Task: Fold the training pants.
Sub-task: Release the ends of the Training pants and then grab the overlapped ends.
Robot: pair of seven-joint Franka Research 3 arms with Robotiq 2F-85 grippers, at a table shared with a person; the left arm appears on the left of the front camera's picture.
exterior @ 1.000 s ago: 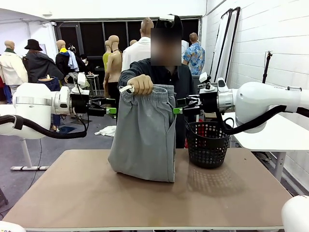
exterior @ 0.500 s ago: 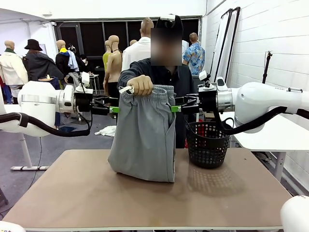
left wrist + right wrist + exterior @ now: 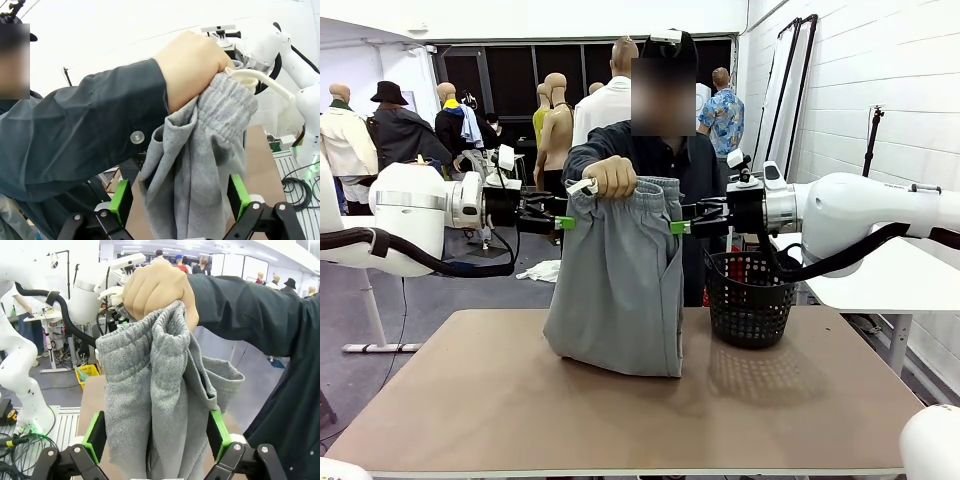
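Now, centre frame, the training pants (image 3: 618, 290) hang from the person's hand (image 3: 614, 175); your left end effector (image 3: 563, 222) and right end effector (image 3: 677, 227) gape wide around their edges. Pinch shallow and cloth may slip.

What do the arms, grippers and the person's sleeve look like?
The left arm and right arm have white rounded shells, each trailing a black cable. The left gripper and right gripper are black, with green pads on the fingers. The sleeve is dark, with a button.
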